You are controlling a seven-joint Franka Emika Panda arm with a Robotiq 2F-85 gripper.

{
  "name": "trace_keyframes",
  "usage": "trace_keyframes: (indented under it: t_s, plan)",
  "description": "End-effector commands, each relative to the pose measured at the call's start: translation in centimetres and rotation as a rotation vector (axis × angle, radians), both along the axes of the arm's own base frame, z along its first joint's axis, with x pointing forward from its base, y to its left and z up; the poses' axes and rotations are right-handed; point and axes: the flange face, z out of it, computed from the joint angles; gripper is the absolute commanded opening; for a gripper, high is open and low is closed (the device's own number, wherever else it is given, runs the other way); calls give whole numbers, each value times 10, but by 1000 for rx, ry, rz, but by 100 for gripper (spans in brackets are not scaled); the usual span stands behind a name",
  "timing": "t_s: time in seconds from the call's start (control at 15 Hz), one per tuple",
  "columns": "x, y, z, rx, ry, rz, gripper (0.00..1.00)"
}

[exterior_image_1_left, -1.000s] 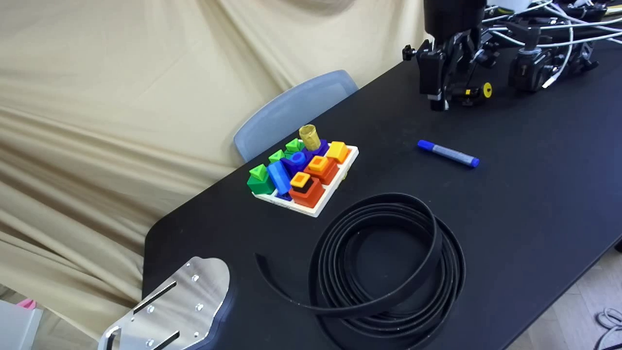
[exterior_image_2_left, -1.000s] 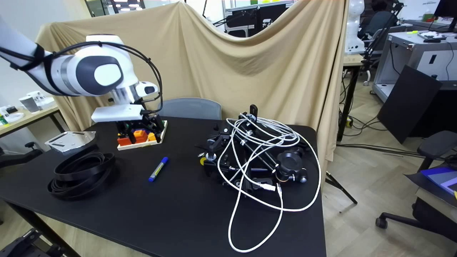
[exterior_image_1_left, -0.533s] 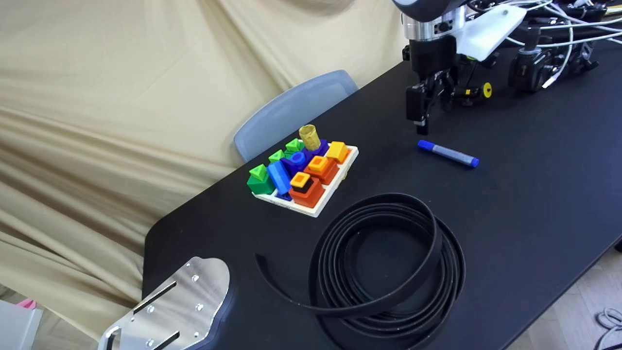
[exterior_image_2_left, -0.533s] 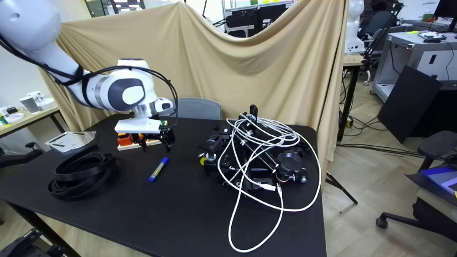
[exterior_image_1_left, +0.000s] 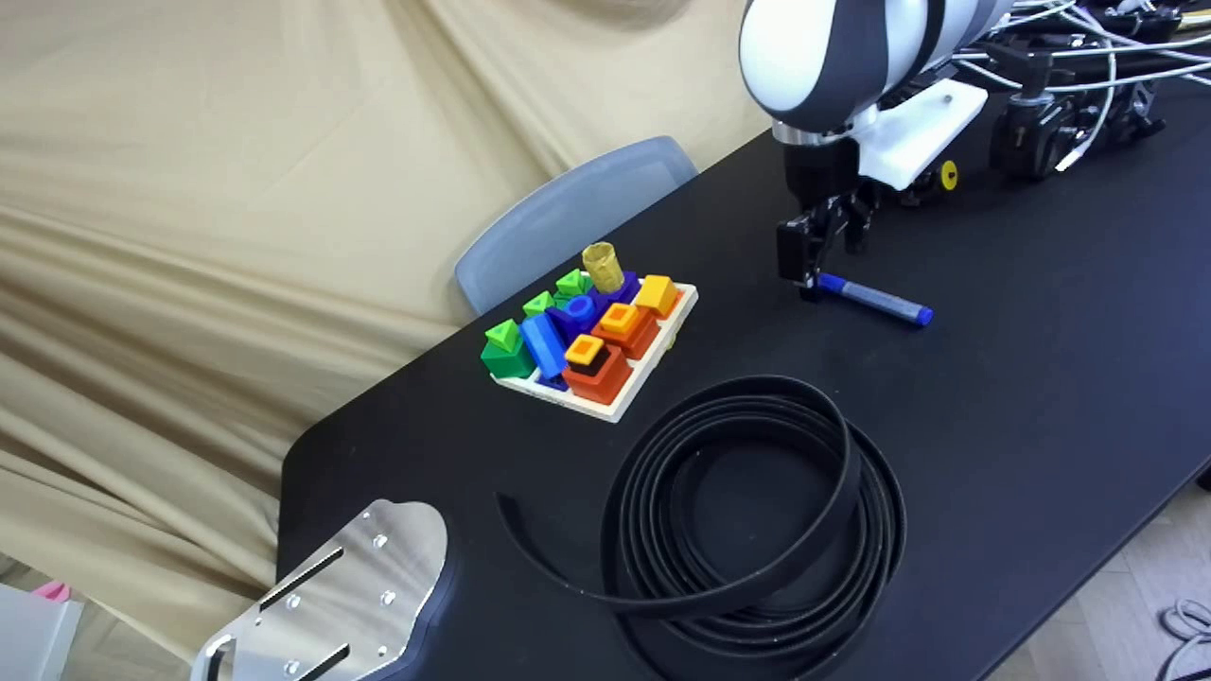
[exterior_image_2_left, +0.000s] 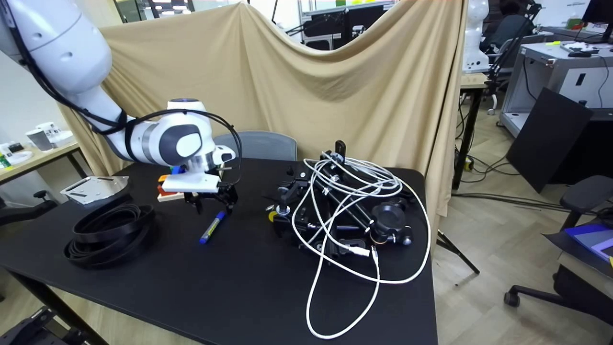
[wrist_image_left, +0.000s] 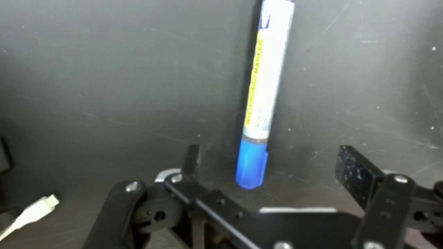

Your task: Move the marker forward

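A marker with a white barrel and blue ends lies flat on the black table in both exterior views (exterior_image_1_left: 878, 300) (exterior_image_2_left: 212, 228). In the wrist view the marker (wrist_image_left: 266, 76) runs from the top edge down, its blue cap between my fingers. My gripper (wrist_image_left: 269, 155) is open and empty, with a finger on each side of the cap and gaps on both sides; the cap is closer to the left finger. In both exterior views the gripper (exterior_image_1_left: 833, 270) (exterior_image_2_left: 214, 210) is low at the marker's far blue end. I cannot tell whether the fingertips touch the table.
A white tray of coloured blocks (exterior_image_1_left: 613, 409) and a coiled black strap (exterior_image_1_left: 757, 605) lie near the marker. A metal plate (exterior_image_1_left: 369, 577) is at the table's end. Black stands with white cables (exterior_image_2_left: 335, 220) lie on the other side. A grey chair (exterior_image_2_left: 258, 145) stands behind the table.
The arm has moved toward the marker and come down, bringing the open gripper to its blue end. The marker has not moved.
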Motion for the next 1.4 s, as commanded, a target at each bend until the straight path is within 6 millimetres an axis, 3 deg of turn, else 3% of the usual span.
trace_keyframes:
  t_s: [0.0,0.13,0.73,0.8,1.07,1.33]
  plan:
    - [7,7,-7,-33,1,-41,75]
    - [7,9,-8,-44,4,-42,68]
    - [9,6,-2,-68,5,-77,5]
    - [8,3,-1,-71,16,-87,1]
    - [2,0,18,-75,43,-121,6]
    - [-10,9,42,-98,98,-121,6]
